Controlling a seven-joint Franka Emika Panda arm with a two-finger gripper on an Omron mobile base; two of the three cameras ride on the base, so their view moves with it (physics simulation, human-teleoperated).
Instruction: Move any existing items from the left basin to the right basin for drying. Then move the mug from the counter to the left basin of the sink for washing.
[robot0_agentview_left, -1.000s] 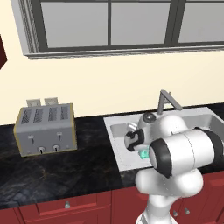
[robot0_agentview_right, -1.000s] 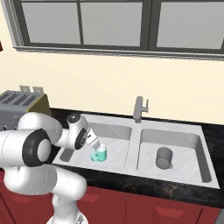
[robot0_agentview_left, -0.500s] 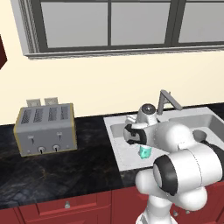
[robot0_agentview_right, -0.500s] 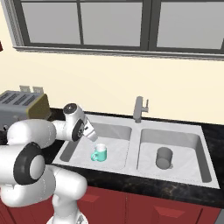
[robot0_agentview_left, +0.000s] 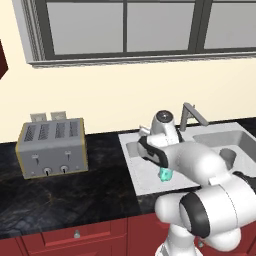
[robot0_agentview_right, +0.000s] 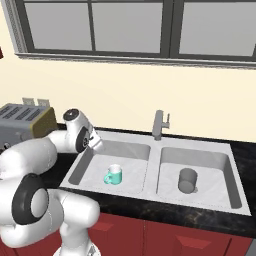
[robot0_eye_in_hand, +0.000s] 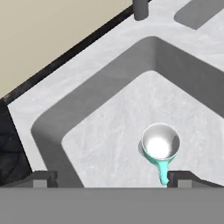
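Two vessels sit in the sink (robot0_agentview_right: 90, 159), one per basin. The mug (robot0_agentview_right: 114, 174) stands upright on the floor of the left basin (robot0_agentview_right: 131, 150), near its front wall, apart from every wall; from the hand camera the mug (robot0_eye_in_hand: 160, 143) shows its white inside, with its teal handle pointing to 6 o'clock. The cup (robot0_agentview_right: 187, 180) stands upright in the right basin (robot0_agentview_right: 210, 161), toward the front and left of middle, clear of the walls.

Above the left basin's back-left corner hangs the gripper (robot0_agentview_right: 96, 143), at about 10 o'clock from the mug in the right base view. Its fingertips (robot0_eye_in_hand: 43, 179) are spread wide at the bottom corners of the hand view and hold nothing; the mug lies just inside the right-hand tip, untouched. The white arm crosses the front of the sink in the left base view and hides much of the left basin, leaving only a teal sliver of the mug (robot0_agentview_left: 165, 174) visible.

At the middle back of the sink stands the faucet (robot0_agentview_right: 159, 125), at 1 o'clock from the mug and well apart from it. The floor around the mug is bare on all sides. A ridge divides the basins.

On the counter (robot0_agentview_left: 65, 195), well to the left of the sink, sits a silver toaster (robot0_agentview_left: 51, 147) with empty slots. No writing can be read anywhere. The window (robot0_agentview_right: 130, 25) runs along the wall above.
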